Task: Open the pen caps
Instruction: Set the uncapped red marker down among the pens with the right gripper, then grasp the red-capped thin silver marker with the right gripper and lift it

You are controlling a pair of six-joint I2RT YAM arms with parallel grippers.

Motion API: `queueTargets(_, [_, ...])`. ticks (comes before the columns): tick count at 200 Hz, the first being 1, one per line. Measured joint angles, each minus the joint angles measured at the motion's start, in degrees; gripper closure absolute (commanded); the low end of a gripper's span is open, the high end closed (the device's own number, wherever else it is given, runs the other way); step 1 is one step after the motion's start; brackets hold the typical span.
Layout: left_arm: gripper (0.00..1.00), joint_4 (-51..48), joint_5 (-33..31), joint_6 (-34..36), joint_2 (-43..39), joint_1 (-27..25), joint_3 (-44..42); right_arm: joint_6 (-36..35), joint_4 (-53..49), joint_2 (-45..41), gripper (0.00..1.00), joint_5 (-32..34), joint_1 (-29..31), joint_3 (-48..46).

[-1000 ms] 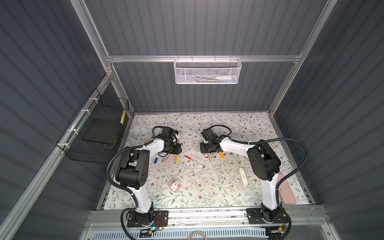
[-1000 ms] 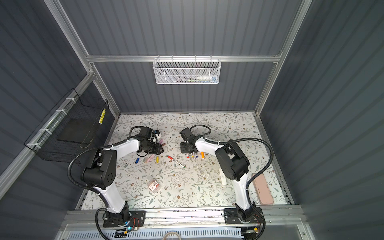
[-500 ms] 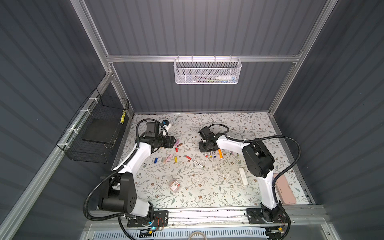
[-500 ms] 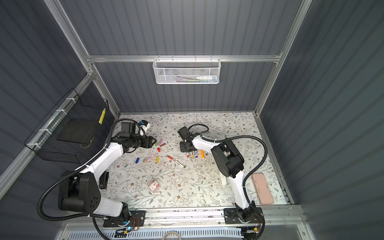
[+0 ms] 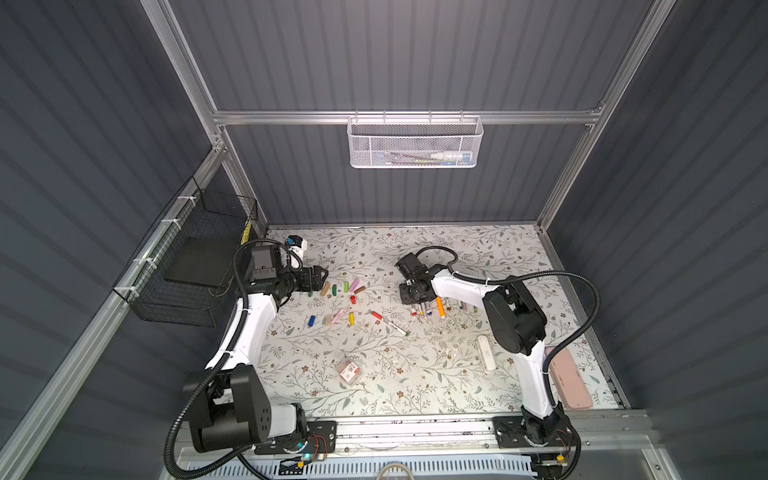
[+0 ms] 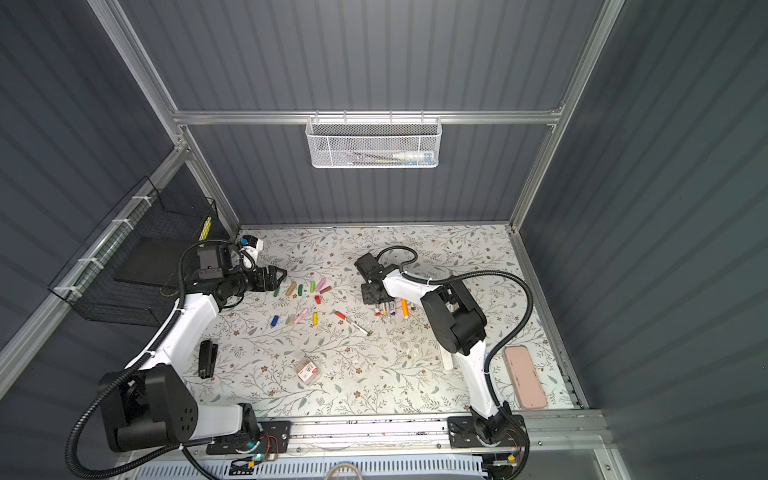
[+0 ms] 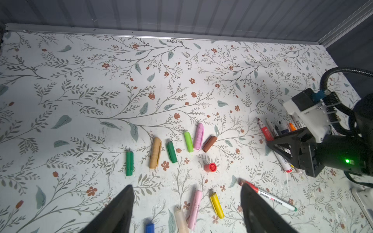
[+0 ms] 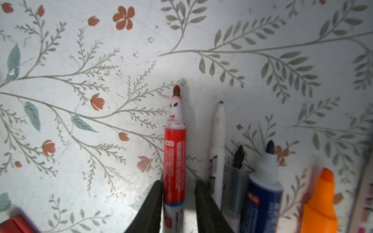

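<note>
Several loose pen caps lie on the floral table: green (image 7: 129, 163), tan (image 7: 155, 152), pink (image 7: 198, 136), brown (image 7: 209, 144), red (image 7: 210, 167), yellow (image 7: 217, 204) and blue (image 7: 149, 229). In a top view the row of caps (image 5: 336, 289) sits just right of my left gripper (image 5: 320, 276). In the left wrist view my left gripper (image 7: 186, 193) is open and empty above the caps. My right gripper (image 8: 178, 182) straddles an uncapped red marker (image 8: 174, 153) lying on the table, with a gap at one finger. A slim red-capped pen (image 5: 388, 323) lies between the arms.
More uncapped pens lie beside the red marker, among them a blue marker (image 8: 262, 191) and an orange highlighter (image 8: 321, 201). A white oblong case (image 5: 486, 353), a pink case (image 5: 569, 382) and a small clear box (image 5: 350, 370) lie nearer the front. A black wire basket (image 5: 195, 266) hangs left.
My left gripper has opened and drawn back to the left, away from the row of caps. My right gripper's jaws have parted slightly around the red marker.
</note>
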Motion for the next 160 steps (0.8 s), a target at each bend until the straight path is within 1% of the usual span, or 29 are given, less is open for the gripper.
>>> queueTargets(18, [0.15, 0.24, 1.42, 0.22, 0.04, 0.0, -0.74, -0.57, -0.5, -1.66, 0.66, -0.04, 0.0, -0.79])
queueTargets(39, [0.15, 0.24, 2.27, 0.79, 1.07, -0.59, -1.29, -0.96, -0.48, -6.21, 0.65, -0.26, 0.11, -2.93])
queueTargets(62, [0.21, 0.24, 0.92, 3.06, 3.26, -3.76, -1.92, -1.22, 1.68, -12.46, 0.64, -2.34, 0.81, -6.01])
queueTargets(78, [0.26, 0.2, -0.61, 4.52, 6.23, -6.8, -1.9, -1.6, 3.43, -14.62, 0.63, -4.15, 2.03, -7.32])
queueTargets(86, [0.29, 0.11, -1.66, 4.92, 8.02, -7.93, -1.77, -1.81, 4.28, -14.73, 0.63, -4.98, 2.89, -7.56])
queueTargets(98, [0.31, -0.44, -3.54, 5.14, 11.5, -9.68, -1.07, -2.08, 5.35, -14.43, 0.63, -6.21, 4.26, -8.09])
queueTargets(135, [0.31, -3.13, -9.27, 4.87, 21.31, -10.71, 4.46, -3.1, 7.08, -9.51, 0.62, -10.32, 8.11, -8.83])
queueTargets(160, [0.3, -3.85, -11.65, 4.68, 24.17, -10.8, 6.67, -4.26, 6.84, -5.9, 0.62, -11.45, 9.81, -8.79])
